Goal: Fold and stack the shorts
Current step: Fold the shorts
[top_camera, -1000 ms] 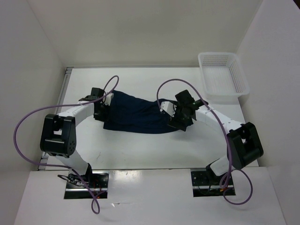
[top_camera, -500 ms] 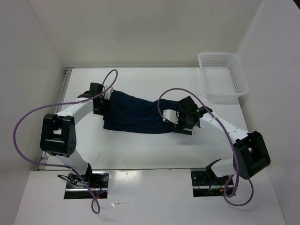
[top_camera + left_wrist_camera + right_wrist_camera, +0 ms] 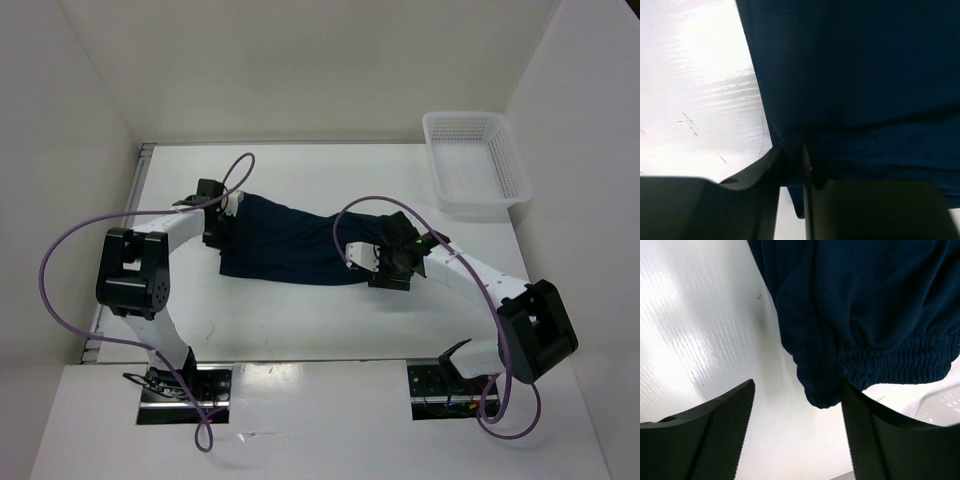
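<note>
White mesh basket (image 3: 477, 160) on a glossy white table (image 3: 300, 320), boxed in by plain white walls.

Sits upright at the far right corner of the table, open side up, long sides running near to far, just beside the right wall (image 3: 590, 150) and near the back wall (image 3: 300, 60). Shows again as a patch of lattice at the lower right edge of the right wrist view. Elsewhere: streaked glare and a few small dark scuffs (image 3: 687, 122) on the table; a narrow metal strip (image 3: 143, 175) along its left edge below the left wall (image 3: 60, 150); at the near side, a white ledge (image 3: 320, 420) with two dark rectangular cutouts (image 3: 185, 395).
</note>
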Robot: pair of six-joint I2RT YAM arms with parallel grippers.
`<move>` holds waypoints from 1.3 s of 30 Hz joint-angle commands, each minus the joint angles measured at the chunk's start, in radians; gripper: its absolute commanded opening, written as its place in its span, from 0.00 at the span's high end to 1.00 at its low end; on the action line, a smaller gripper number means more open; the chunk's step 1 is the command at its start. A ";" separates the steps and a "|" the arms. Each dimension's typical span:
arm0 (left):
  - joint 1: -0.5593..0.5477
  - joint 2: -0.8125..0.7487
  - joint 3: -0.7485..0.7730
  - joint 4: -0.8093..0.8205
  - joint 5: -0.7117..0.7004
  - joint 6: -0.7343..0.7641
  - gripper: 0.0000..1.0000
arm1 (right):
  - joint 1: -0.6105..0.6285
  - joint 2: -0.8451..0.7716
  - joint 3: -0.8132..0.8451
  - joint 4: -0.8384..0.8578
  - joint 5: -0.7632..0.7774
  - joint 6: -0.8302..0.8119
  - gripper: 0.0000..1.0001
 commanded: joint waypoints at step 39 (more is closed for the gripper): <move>0.035 -0.154 -0.022 -0.284 0.079 0.006 0.59 | -0.001 -0.046 -0.033 0.095 0.070 0.012 0.83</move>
